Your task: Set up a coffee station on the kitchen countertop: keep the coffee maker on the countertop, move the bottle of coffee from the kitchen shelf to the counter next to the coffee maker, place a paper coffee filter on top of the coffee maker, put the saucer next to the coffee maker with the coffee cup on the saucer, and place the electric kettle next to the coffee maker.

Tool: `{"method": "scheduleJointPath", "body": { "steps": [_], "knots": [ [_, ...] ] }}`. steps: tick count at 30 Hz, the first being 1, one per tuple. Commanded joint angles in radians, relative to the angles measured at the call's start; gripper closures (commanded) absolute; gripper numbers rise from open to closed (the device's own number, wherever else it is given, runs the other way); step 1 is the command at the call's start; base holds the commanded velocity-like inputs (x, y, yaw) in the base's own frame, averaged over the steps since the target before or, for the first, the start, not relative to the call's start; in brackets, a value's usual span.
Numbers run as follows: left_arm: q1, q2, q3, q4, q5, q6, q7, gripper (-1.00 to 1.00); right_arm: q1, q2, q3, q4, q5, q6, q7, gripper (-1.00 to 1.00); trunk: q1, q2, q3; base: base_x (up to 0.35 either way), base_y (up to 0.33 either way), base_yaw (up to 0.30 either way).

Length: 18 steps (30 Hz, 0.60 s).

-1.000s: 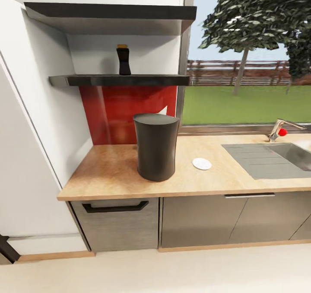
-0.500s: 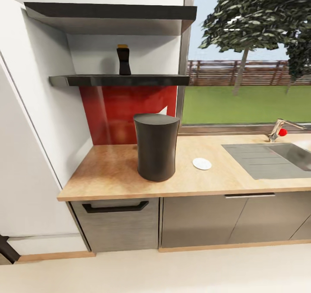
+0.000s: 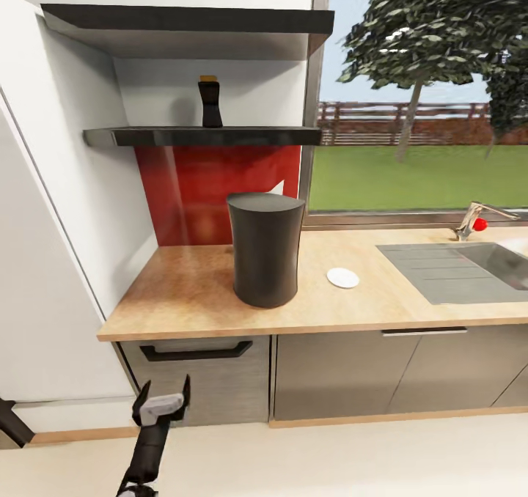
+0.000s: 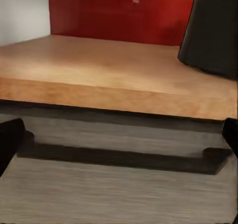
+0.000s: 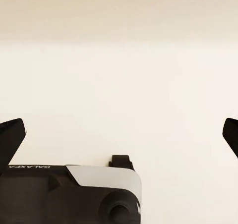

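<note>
The dark grey coffee maker (image 3: 265, 251) stands on the wooden kitchen countertop (image 3: 183, 292); its side also shows in the left wrist view (image 4: 213, 35). The bottle of coffee (image 3: 210, 102) stands on the thin black kitchen shelf (image 3: 147, 137). A white tip of the paper coffee filter (image 3: 277, 188) peeks out behind the coffee maker. To its right lies the white saucer (image 3: 342, 278). My left gripper (image 3: 165, 393) (image 4: 119, 140) is open, low in front of the drawer. My right gripper (image 5: 120, 135) is open over the floor. The coffee cup and electric kettle are out of view.
A steel sink (image 3: 455, 266) with a faucet (image 3: 475, 221) is set in the counter's right part. A thicker black shelf (image 3: 183, 20) hangs above the thin one. The drawer handle (image 3: 195, 352) (image 4: 119, 157) sits under the counter edge. A white wall (image 3: 59, 226) bounds the left.
My left arm has risen into the head view at the lower left, in front of the drawer. Nothing on the counter or shelf has moved.
</note>
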Motion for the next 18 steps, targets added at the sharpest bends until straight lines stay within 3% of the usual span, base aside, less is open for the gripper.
{"method": "scheduleJointPath", "body": {
  "steps": [1,2,3,6,7,9,11,15,18],
  "knots": [
    [-0.001,-0.003,0.001,-0.023,0.005,-0.002,-0.001,-1.00,-0.001,0.000,-0.008,0.001,0.010,-0.003,-0.004,-1.00,0.001,-0.002,-0.002,0.000,0.000,0.000],
    [-0.001,-0.012,0.001,-0.090,0.006,-0.001,0.000,-1.00,-0.001,0.001,-0.008,0.003,0.011,-0.004,-0.004,-1.00,0.001,-0.002,-0.002,0.000,0.000,0.000],
    [0.000,-0.047,-0.001,-0.220,0.007,0.004,-0.002,-1.00,0.001,0.001,-0.008,0.004,0.011,-0.004,-0.004,-1.00,0.001,-0.002,-0.002,0.000,0.000,0.000],
    [-0.001,-0.064,-0.035,-0.301,0.007,0.010,-0.002,-1.00,0.002,0.001,-0.008,0.004,0.011,-0.004,-0.004,-1.00,0.001,-0.002,-0.002,0.000,0.000,0.000],
    [-0.004,-0.068,-0.087,-0.373,0.006,0.056,0.000,-1.00,0.002,0.001,-0.008,0.004,0.011,-0.004,-0.004,-1.00,0.001,-0.002,-0.002,0.000,0.000,0.000],
    [-0.005,-0.071,-0.114,-0.429,0.006,0.119,0.008,-1.00,0.002,0.001,-0.008,0.004,0.011,-0.004,-0.004,-1.00,0.001,-0.002,-0.002,0.000,0.000,0.000],
    [-0.014,-0.074,-0.154,-0.532,0.005,0.270,0.049,-1.00,0.002,0.001,-0.008,0.004,0.011,-0.004,-0.005,-1.00,0.001,-0.002,-0.002,0.000,0.000,0.000],
    [-0.126,-0.075,-0.214,-0.648,0.004,0.492,0.139,-1.00,0.002,0.001,-0.008,0.004,0.011,-0.004,-0.005,-1.00,0.001,-0.002,-0.002,0.000,0.000,0.000],
    [-0.286,-0.076,-0.287,-0.682,0.004,0.651,0.232,-1.00,0.002,0.001,-0.008,0.004,0.011,-0.004,-0.005,-1.00,0.001,-0.002,-0.002,0.000,0.000,0.000]
  ]
}}
